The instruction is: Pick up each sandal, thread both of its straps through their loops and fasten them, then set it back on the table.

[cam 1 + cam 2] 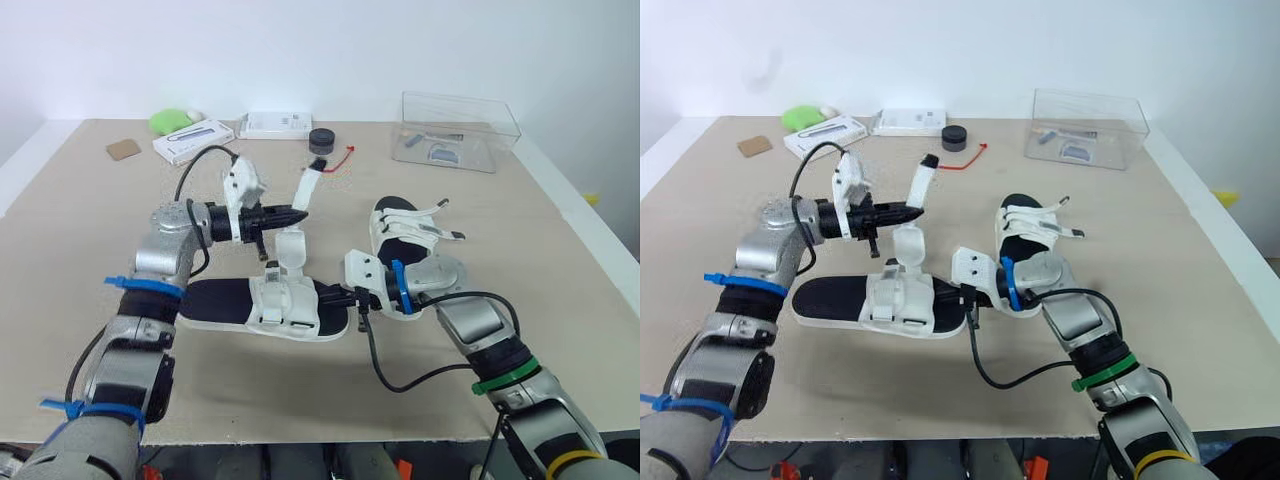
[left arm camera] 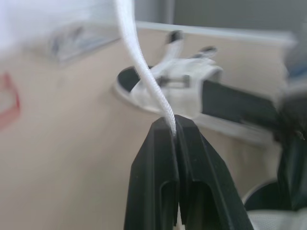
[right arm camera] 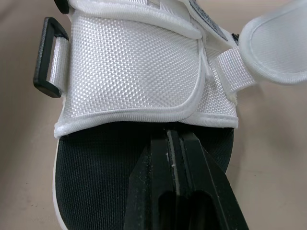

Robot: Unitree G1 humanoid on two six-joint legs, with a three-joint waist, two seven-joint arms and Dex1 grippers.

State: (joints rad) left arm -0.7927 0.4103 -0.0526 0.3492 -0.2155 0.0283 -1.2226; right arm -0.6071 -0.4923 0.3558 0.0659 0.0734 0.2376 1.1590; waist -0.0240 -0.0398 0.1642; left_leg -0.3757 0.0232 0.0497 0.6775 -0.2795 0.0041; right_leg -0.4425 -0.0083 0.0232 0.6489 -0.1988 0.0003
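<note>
A black-soled sandal [image 1: 215, 303] with white straps lies flat on the table, near its front. My left gripper [image 1: 300, 215] is shut on one of its long white straps [image 1: 309, 185], holding it up above the sandal; the pinch shows in the left wrist view [image 2: 173, 127]. My right gripper [image 1: 342, 298] is shut, its tips resting on the black footbed [image 3: 96, 167] just below the wide white strap [image 3: 129, 67], whose black loop [image 3: 48, 57] sits at one side. The second sandal [image 1: 410, 235] lies behind my right wrist with loose straps.
A clear plastic box [image 1: 458, 130] stands at the back right. Along the back are a black round cap [image 1: 321, 138], a red cord [image 1: 342, 158], two white boxes [image 1: 195, 140] [image 1: 275, 124], a green object [image 1: 170, 120] and a brown card [image 1: 123, 149].
</note>
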